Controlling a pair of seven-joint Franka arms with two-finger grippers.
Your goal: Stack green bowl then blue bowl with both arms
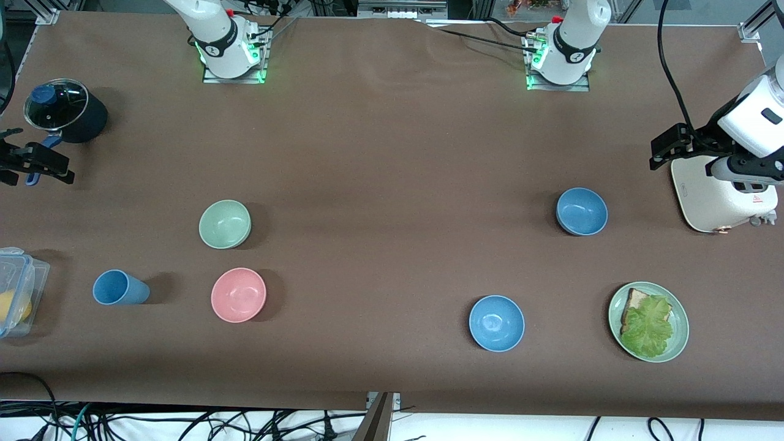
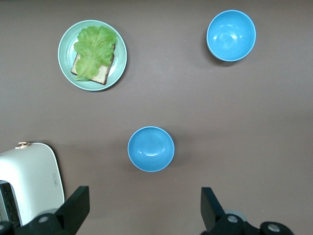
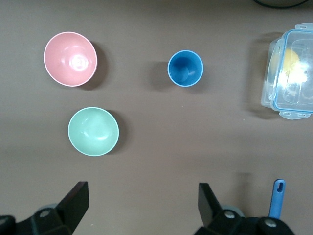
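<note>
The pale green bowl (image 1: 225,224) sits upright on the table toward the right arm's end, just farther from the front camera than the pink bowl (image 1: 238,294); both show in the right wrist view, green bowl (image 3: 93,131) and pink bowl (image 3: 70,58). One blue bowl (image 1: 582,211) stands toward the left arm's end, and a second blue bowl (image 1: 496,323) is nearer the camera; the left wrist view shows the first (image 2: 150,149) and the second (image 2: 231,35). My left gripper (image 1: 670,147) is open and empty, up beside the toaster (image 1: 723,190); its fingers (image 2: 73,205) stand wide apart. My right gripper (image 1: 33,165) is open and empty beside the pot.
A dark pot with a glass lid (image 1: 64,110) and a clear lidded box (image 1: 18,291) stand at the right arm's end. A blue cup (image 1: 119,288) stands beside the pink bowl. A green plate with toast and lettuce (image 1: 649,321) lies near the front edge.
</note>
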